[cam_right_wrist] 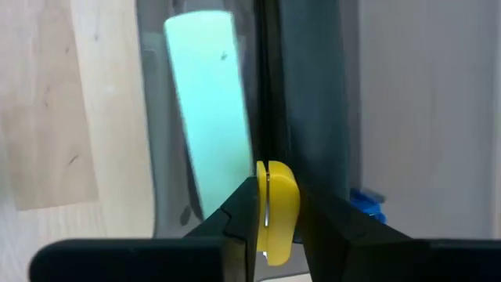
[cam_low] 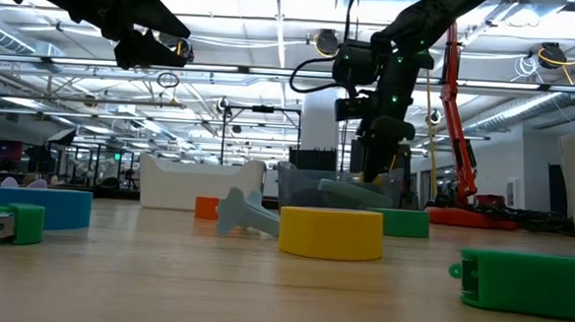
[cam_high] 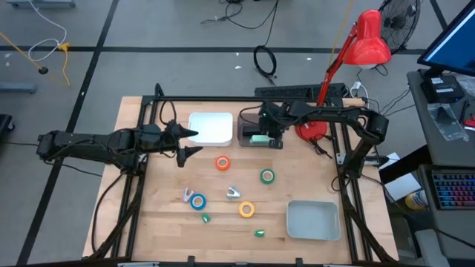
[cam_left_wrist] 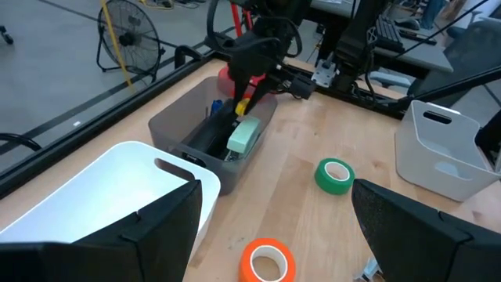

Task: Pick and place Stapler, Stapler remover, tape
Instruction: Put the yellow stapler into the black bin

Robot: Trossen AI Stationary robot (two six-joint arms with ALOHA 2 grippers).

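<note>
Wooden bench, read from the left. Left pincer held off the surface, fingers wide apart, empty, just beside white bin. Tape rolls all loose on the wood: blue roll nearest the left, then orange roll, yellow roll and green roll. Further right, grey bin with mint-green stapler lying inside. Right pincer low over that bin, clamped on small yellow piece, perhaps a stapler remover, though too little visible to say. Pale tray at the near right corner.

Risks, as a judgement: thin grip on the yellow piece, so a slip or a twist on release and a bounce off the stapler; fingers close to the grey wall, so a scrape or a nudge of the bin on the way up. For the left side, an open finger catching the white rim on any reach toward the orange roll.

No brand, label or legible writing anywhere.
</note>
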